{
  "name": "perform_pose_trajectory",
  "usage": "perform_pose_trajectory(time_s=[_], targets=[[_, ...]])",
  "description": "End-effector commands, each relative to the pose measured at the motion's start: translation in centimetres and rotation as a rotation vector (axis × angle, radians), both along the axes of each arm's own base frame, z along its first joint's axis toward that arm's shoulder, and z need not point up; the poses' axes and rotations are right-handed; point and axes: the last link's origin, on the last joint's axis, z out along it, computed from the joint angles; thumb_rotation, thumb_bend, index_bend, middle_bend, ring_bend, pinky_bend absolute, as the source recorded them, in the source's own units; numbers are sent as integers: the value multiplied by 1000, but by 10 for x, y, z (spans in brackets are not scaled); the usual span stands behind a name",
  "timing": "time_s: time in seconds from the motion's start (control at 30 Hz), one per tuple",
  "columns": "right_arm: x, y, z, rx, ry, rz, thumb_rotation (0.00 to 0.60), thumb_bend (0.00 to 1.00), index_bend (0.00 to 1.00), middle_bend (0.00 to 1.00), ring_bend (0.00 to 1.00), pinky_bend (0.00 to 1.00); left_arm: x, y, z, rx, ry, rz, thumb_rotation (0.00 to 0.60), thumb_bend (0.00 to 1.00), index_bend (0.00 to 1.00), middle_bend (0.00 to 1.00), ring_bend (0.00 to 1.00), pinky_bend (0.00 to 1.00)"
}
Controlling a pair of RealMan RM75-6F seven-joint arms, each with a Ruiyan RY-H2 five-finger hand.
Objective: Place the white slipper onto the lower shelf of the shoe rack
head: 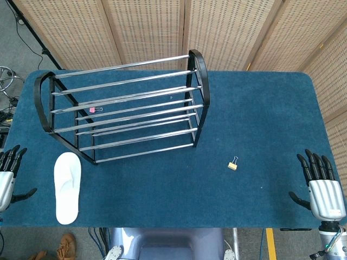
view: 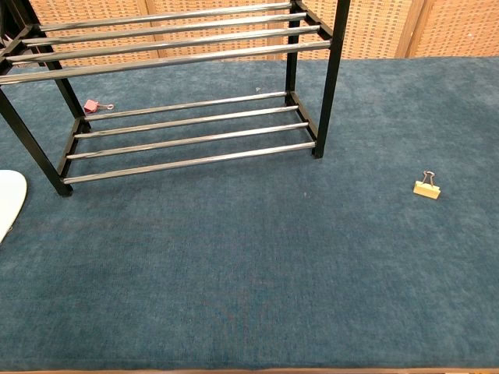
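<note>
Your left hand (head: 6, 173) sat at the near left table edge, fingers spread, holding nothing, and your right hand (head: 321, 187) waited just as empty at the near right. The flat white fabric slipper (head: 67, 187) lay just right of your left hand, well apart from the right one, long axis running near to far. Beyond it stood the black-framed, chrome-barred shoe rack (head: 124, 111), lower shelf (view: 187, 132) bare.

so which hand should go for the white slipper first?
Left. The left hand rests open just beside the white slipper, near the shoe rack. The right hand, also open, sits at the table's near right edge.
</note>
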Motion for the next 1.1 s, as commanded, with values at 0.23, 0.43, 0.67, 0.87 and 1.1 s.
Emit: perform_pose_trajectory(time_s=[0.23,0.43,0.67,0.87,1.1], targets=[[-1,0,-1,8,2,-3,600,0,0,0,0,0,0,1,-3,-9,4,5,600,0,0,0,0,0],[0,0,1,4,-11,-3,600,0,0,0,0,0,-4,2,-16,-53,15,41,600,0,0,0,0,0],[-1,0,7,4,-29,-5,600,0,0,0,0,0,-12,12,-49,-133,-2,84,600,0,0,0,0,0],[-3,1,10,4,-42,-12,600,0,0,0,0,0,-17,17,-86,-176,-44,49,600,0,0,0,0,0],[-5,0,13,-2,-51,-23,600,0,0,0,0,0,-20,19,-103,-201,-44,54,600,0,0,0,0,0]])
